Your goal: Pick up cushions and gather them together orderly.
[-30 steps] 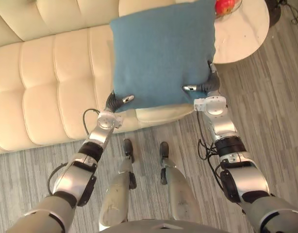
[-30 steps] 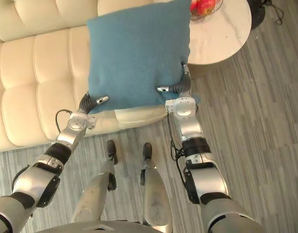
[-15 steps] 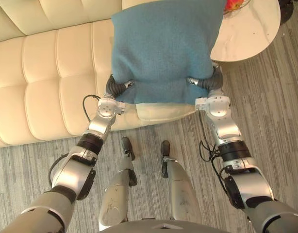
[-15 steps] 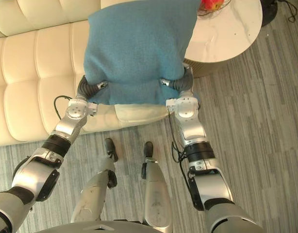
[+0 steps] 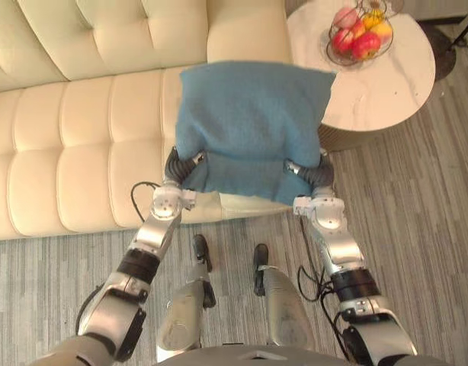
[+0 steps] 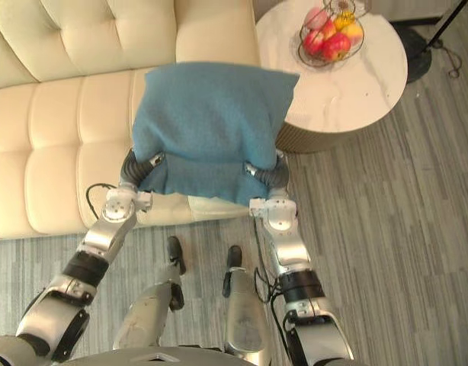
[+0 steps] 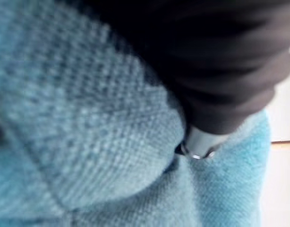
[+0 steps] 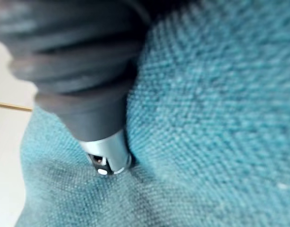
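Left hand (image 5: 180,163) and right hand (image 5: 313,174) had fingers clamped on the lower corners of the cushion (image 5: 249,114), apparently to carry it square above the front edge of the sofa (image 5: 81,152).

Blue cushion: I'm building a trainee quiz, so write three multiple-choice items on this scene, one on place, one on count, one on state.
1. Where is the blue woven cushion? A on the floor; B held up before the cream tufted sofa; C on the round white side table.
2. How many hands grip it? A none; B one; C two.
3. The wire bowl on the table is: A empty; B holding fruit; C overturned.
B: it hangs raised over the sofa's front edge. C: left hand and right hand each pinch its lower edge. B: red and yellow fruit fill it.
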Controlling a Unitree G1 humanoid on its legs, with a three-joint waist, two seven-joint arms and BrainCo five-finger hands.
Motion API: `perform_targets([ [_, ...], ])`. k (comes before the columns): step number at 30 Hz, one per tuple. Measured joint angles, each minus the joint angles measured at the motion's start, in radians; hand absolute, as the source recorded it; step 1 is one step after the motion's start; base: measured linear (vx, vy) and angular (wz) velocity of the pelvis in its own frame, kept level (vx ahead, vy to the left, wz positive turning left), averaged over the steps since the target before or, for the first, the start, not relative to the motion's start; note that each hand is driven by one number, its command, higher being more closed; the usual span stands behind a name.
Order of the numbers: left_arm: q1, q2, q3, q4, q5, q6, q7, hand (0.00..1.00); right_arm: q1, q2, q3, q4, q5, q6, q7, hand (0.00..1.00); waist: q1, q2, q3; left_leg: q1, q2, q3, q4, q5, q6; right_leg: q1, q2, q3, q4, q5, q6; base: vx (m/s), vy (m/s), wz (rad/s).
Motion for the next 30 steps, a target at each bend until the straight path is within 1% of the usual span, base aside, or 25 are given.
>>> perform_targets([
  [2, 0.066, -0.003, 0.0, -0.04, 0.002, 0.0, -0.001, 1.0, 0.038, 0.02, 0.0, -0.002, -0.002, 0.0, 0.015, 1.0, -0.008, 0.002, -0.024, 0.018, 0.0, -0.021, -0.005, -0.012, -0.002, 0.039, 0.004, -0.017, -0.031, 0.002, 0.003, 0.03, 0.007, 0.16],
  [3, 0.091, -0.007, -0.001, -0.052, 0.009, 0.0, -0.002, 1.0, 0.056, 0.025, 0.0, -0.003, -0.003, 0.0, 0.019, 1.0, -0.008, 0.004, -0.038, 0.021, 0.001, -0.023, -0.005, -0.018, -0.004, 0.05, 0.005, -0.021, -0.042, 0.004, 0.005, 0.07, 0.011, 0.16],
  [4, 0.15, -0.018, -0.003, -0.085, 0.023, 0.001, -0.003, 1.0, 0.097, 0.032, 0.001, -0.014, -0.004, 0.001, 0.033, 1.0, -0.005, 0.004, -0.068, 0.035, 0.0, -0.032, -0.005, -0.023, 0.001, 0.078, 0.007, -0.026, -0.065, 0.007, 0.008, 0.07, 0.01, 0.12],
  [5, 0.17, -0.019, -0.005, -0.099, 0.024, 0.001, -0.004, 1.0, 0.112, 0.035, 0.0, -0.026, -0.011, 0.001, 0.037, 1.0, -0.005, 0.005, -0.077, 0.039, 0.0, -0.036, -0.005, -0.022, 0.002, 0.088, 0.008, -0.029, -0.073, 0.01, 0.01, 0.12, 0.012, 0.16],
  [7, 0.266, -0.02, 0.003, -0.188, 0.032, 0.002, -0.011, 1.0, 0.182, 0.058, 0.0, -0.099, -0.045, 0.002, 0.051, 1.0, -0.005, 0.006, -0.106, 0.064, -0.002, -0.053, -0.002, -0.026, 0.006, 0.142, 0.015, -0.048, -0.115, 0.02, 0.013, 0.1, 0.002, 0.19],
  [8, 0.289, -0.021, 0.005, -0.212, 0.033, 0.002, -0.011, 1.0, 0.197, 0.064, 0.0, -0.114, -0.048, 0.002, 0.053, 1.0, -0.004, 0.006, -0.118, 0.064, -0.002, -0.058, 0.001, -0.026, 0.006, 0.147, 0.017, -0.049, -0.123, 0.023, 0.013, 0.1, -0.012, 0.15],
  [9, 0.336, -0.022, 0.009, -0.258, 0.042, 0.002, -0.013, 1.0, 0.214, 0.077, 0.002, -0.121, -0.061, 0.002, 0.062, 1.0, -0.001, 0.007, -0.14, 0.067, -0.002, -0.072, 0.001, -0.024, 0.008, 0.162, 0.022, -0.051, -0.141, 0.029, 0.013, 0.1, -0.02, 0.1],
  [12, 0.405, -0.048, 0.029, -0.317, 0.06, 0.002, -0.024, 1.0, 0.24, 0.099, 0.005, -0.122, -0.065, 0.002, 0.081, 1.0, 0.012, 0.011, -0.154, 0.105, -0.004, -0.094, 0.001, -0.022, 0.01, 0.214, 0.024, -0.058, -0.166, 0.033, 0.013, 0.07, -0.019, 0.1],
  [13, 0.441, -0.063, 0.039, -0.343, 0.069, 0.002, -0.026, 1.0, 0.254, 0.106, 0.008, -0.125, -0.076, 0.002, 0.089, 1.0, 0.012, 0.02, -0.173, 0.114, -0.006, -0.112, 0.001, -0.022, 0.01, 0.235, 0.024, -0.07, -0.179, 0.034, 0.013, 0.03, -0.019, 0.18],
  [15, 0.467, -0.067, 0.042, -0.366, 0.081, 0.002, -0.032, 1.0, 0.276, 0.11, 0.008, -0.148, -0.082, 0.002, 0.095, 1.0, 0.016, 0.03, -0.193, 0.117, -0.006, -0.127, 0.001, -0.022, 0.01, 0.246, 0.027, -0.079, -0.192, 0.036, 0.014, -0.01, -0.005, 0.18],
  [17, 0.503, -0.068, 0.053, -0.41, 0.101, 0.002, -0.03, 1.0, 0.297, 0.121, 0.011, -0.199, -0.093, 0.002, 0.1, 1.0, 0.03, 0.037, -0.211, 0.124, 0.0, -0.13, -0.005, -0.025, 0.011, 0.26, 0.035, -0.08, -0.208, 0.042, 0.011, -0.01, -0.002, 0.04],
  [18, 0.509, -0.068, 0.055, -0.418, 0.101, 0.002, -0.03, 1.0, 0.299, 0.123, 0.011, -0.203, -0.099, 0.002, 0.1, 1.0, 0.031, 0.036, -0.211, 0.128, 0.001, -0.131, -0.005, -0.025, 0.011, 0.267, 0.037, -0.081, -0.213, 0.045, 0.011, -0.04, -0.002, 0.01],
  [22, 0.553, -0.087, 0.064, -0.452, 0.118, 0.001, -0.022, 1.0, 0.328, 0.134, 0.019, -0.234, -0.109, -0.001, 0.101, 1.0, 0.036, 0.033, -0.255, 0.14, -0.001, -0.161, 0.0, -0.03, 0.006, 0.3, 0.04, -0.108, -0.226, 0.053, 0.011, -0.02, 0.008, 0.15],
  [23, 0.557, -0.087, 0.065, -0.456, 0.118, 0.0, -0.021, 1.0, 0.328, 0.134, 0.021, -0.234, -0.11, -0.002, 0.1, 1.0, 0.037, 0.032, -0.257, 0.138, -0.001, -0.165, 0.001, -0.03, 0.006, 0.301, 0.04, -0.111, -0.224, 0.054, 0.011, -0.02, 0.009, 0.27],
  [24, 0.562, -0.087, 0.072, -0.463, 0.118, -0.001, -0.02, 1.0, 0.328, 0.131, 0.027, -0.234, -0.111, -0.008, 0.098, 1.0, 0.036, 0.032, -0.258, 0.137, -0.002, -0.182, 0.002, -0.027, 0.008, 0.308, 0.04, -0.13, -0.218, 0.054, 0.011, -0.03, -0.002, 0.47],
  [25, 0.564, -0.087, 0.076, -0.468, 0.117, -0.005, -0.02, 1.0, 0.328, 0.131, 0.029, -0.234, -0.115, -0.015, 0.096, 1.0, 0.042, 0.032, -0.257, 0.128, -0.007, -0.212, 0.002, -0.014, 0.009, 0.308, 0.036, -0.159, -0.2, 0.051, 0.012, -0.05, -0.006, 0.56],
  [26, 0.564, -0.087, 0.078, -0.469, 0.117, -0.005, -0.02, 1.0, 0.328, 0.13, 0.03, -0.234, -0.12, -0.016, 0.095, 1.0, 0.045, 0.032, -0.257, 0.124, -0.008, -0.221, 0.002, -0.01, 0.006, 0.306, 0.036, -0.167, -0.193, 0.046, 0.012, -0.07, -0.024, 0.76],
  [27, 0.564, -0.088, 0.082, -0.47, 0.117, -0.006, -0.02, 1.0, 0.326, 0.13, 0.032, -0.234, -0.12, -0.016, 0.095, 1.0, 0.048, 0.032, -0.257, 0.111, -0.011, -0.248, 0.002, -0.002, 0.0, 0.304, 0.032, -0.204, -0.175, 0.031, 0.011, -0.08, -0.035, 0.92],
  [28, 0.564, -0.091, 0.08, -0.473, 0.116, -0.006, -0.02, 1.0, 0.325, 0.128, 0.034, -0.234, -0.12, -0.016, 0.095, 1.0, 0.058, 0.032, -0.258, 0.091, -0.014, -0.262, 0.002, -0.021, 0.005, 0.3, 0.024, -0.248, -0.15, 0.02, 0.012, -0.09, -0.039, 0.98],
  [29, 0.564, -0.094, 0.082, -0.473, 0.116, -0.006, -0.02, 1.0, 0.324, 0.127, 0.034, -0.234, -0.12, -0.016, 0.095, 1.0, 0.061, 0.032, -0.258, 0.077, -0.014, -0.25, 0.002, -0.043, 0.005, 0.298, 0.021, -0.267, -0.145, 0.02, 0.012, -0.12, -0.002, 1.27],
  [30, 0.564, -0.099, 0.081, -0.474, 0.114, -0.007, -0.019, 1.0, 0.315, 0.123, 0.031, -0.232, -0.12, -0.017, 0.095, 1.0, 0.069, 0.009, -0.258, 0.044, -0.019, -0.174, 0.027, -0.128, 0.01, 0.291, -0.033, -0.327, -0.156, 0.024, 0.01, -0.11, 0.036, 1.04],
])
